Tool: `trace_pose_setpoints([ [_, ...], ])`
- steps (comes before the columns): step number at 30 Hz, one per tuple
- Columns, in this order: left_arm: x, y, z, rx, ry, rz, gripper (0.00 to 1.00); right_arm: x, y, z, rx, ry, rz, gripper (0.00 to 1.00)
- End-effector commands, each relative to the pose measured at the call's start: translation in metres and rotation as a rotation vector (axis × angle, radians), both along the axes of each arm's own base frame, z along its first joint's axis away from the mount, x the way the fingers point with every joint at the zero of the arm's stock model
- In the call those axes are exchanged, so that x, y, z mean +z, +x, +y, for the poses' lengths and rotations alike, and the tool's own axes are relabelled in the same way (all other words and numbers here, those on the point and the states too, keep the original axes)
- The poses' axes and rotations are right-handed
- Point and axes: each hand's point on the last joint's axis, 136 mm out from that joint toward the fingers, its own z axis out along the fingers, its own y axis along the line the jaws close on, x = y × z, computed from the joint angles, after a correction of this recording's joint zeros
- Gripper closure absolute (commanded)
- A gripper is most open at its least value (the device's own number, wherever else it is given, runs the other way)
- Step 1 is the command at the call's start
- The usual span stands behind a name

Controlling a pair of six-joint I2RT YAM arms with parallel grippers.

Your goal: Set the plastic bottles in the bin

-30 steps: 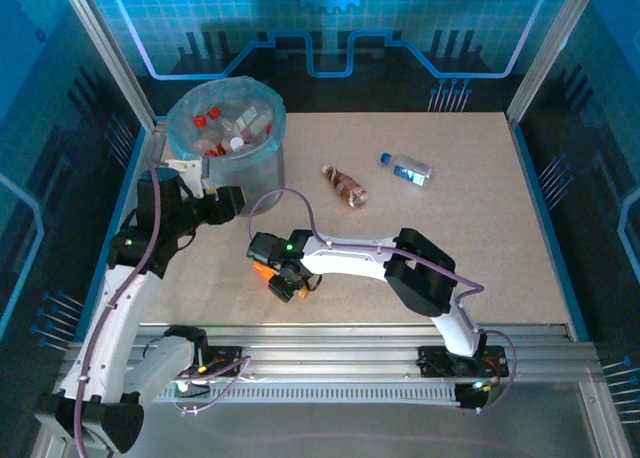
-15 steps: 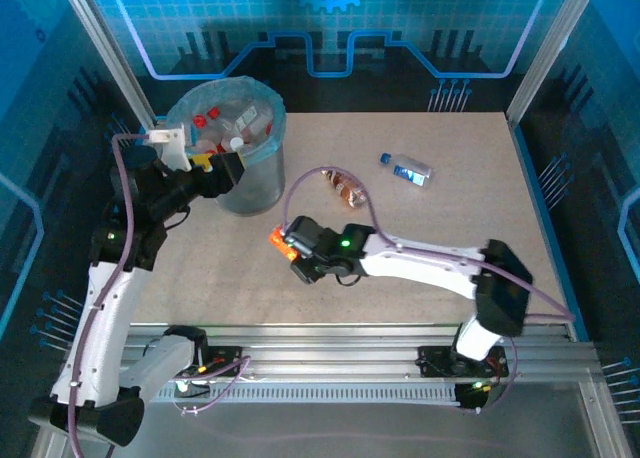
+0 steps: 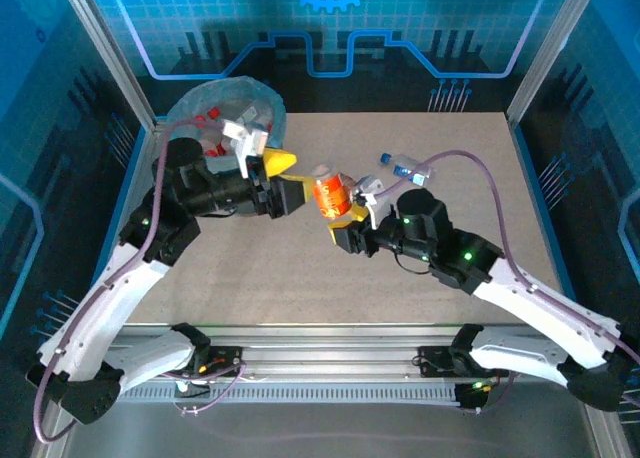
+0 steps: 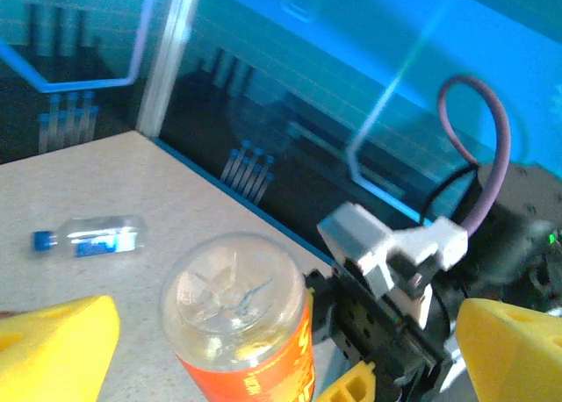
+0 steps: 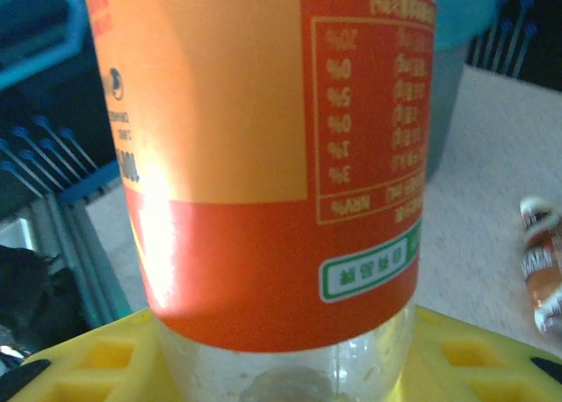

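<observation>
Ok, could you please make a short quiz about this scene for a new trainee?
1. True or false: the left pincer is shut on a bottle.
2. What does the right pincer hold? A a green cup, B the orange-label bottle, C nothing.
3. How many bottles lie on the table?
Key: 1 false, it stands open. 2 B. 3 two: the brown-label bottle and the blue-label bottle.

White arms point(image 3: 110, 298) with black joints, trailing purple cables point(image 4: 504, 143) and yellow-fingered tools point(image 3: 290, 176)
</observation>
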Motion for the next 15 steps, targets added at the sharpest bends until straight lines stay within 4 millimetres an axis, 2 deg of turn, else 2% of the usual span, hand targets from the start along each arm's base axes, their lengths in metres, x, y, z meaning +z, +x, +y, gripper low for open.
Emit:
trace_pose_setpoints([
  [1, 0.019, -0.018, -0.024, -0.136, -0.004, -0.117, 0.01, 0.033, -0.019, 0.003, 0.127, 0.079, -0.09, 0.49],
  [4, 0.016, -0.018, -0.038, -0.181, 0.008, -0.124, 0.01, 0.051, -0.035, 0.001, 0.199, 0.123, -0.13, 0.49],
  [7, 0.021, -0.02, -0.047, -0.229, -0.008, -0.148, 0.02, 0.055, -0.04, 0.001, 0.22, 0.131, -0.134, 0.48],
  [10, 0.029, -0.027, -0.053, -0.292, -0.038, -0.172, 0.13, 0.053, -0.039, -0.002, 0.204, 0.122, -0.131, 0.47],
  [15, 0.034, -0.028, -0.055, -0.312, -0.05, -0.168, 0.43, 0.046, -0.038, -0.004, 0.19, 0.114, -0.119, 0.46],
])
